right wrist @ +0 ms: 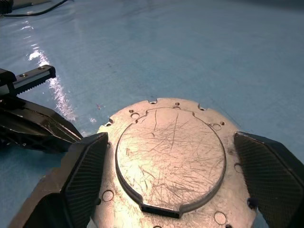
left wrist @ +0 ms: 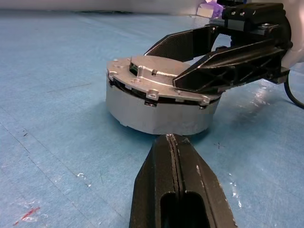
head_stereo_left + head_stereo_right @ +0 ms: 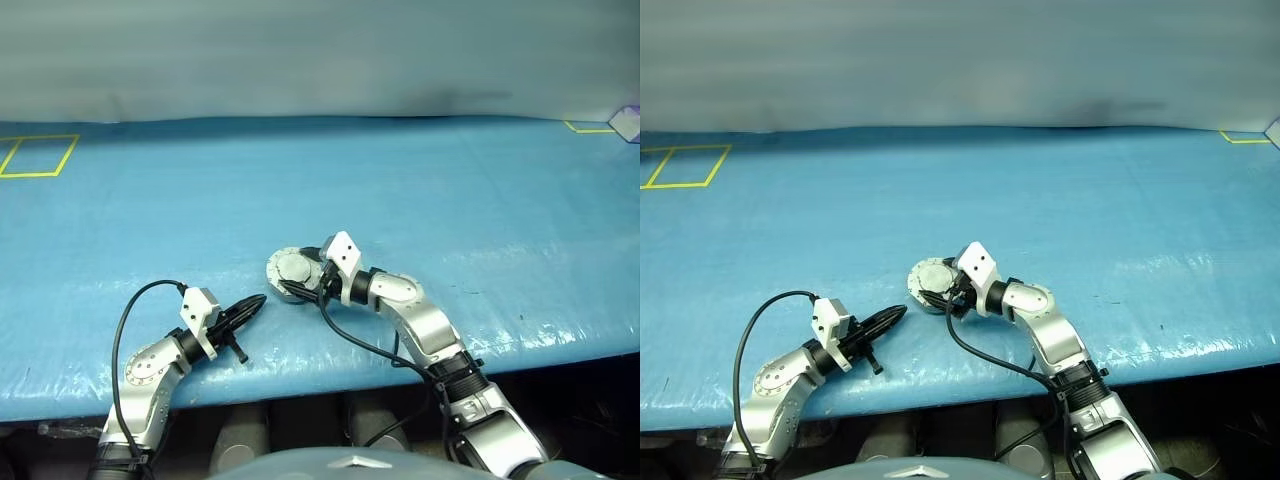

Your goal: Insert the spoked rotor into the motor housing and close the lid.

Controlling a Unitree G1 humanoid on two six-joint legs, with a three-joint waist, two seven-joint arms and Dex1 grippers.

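**Two grippers at a lidded housing**

Two head views place the motor housing (image 3: 293, 272) on the blue table (image 3: 450, 200), near its front edge and about mid-width, with the lid (image 3: 294, 266) down on top. The left wrist view adds a thin dark gap between the lid and the housing wall on the side facing that camera, so the lid does not sit quite flush there. The right wrist view shows the lid's scratched outer face, raised centre circle and notched rim.

The right gripper (image 1: 173, 185) reaches in from the right, angled leftward and slightly down; its fingers (image 1: 85, 175) are spread wide, one on each side of the lid, over its rim. Whether they touch it cannot be told.

The left gripper (image 2: 173, 142) lies low and level, left of and just nearer than the housing, pointing right toward its wall, tips just short of it. Its jaws are pressed together, holding nothing.
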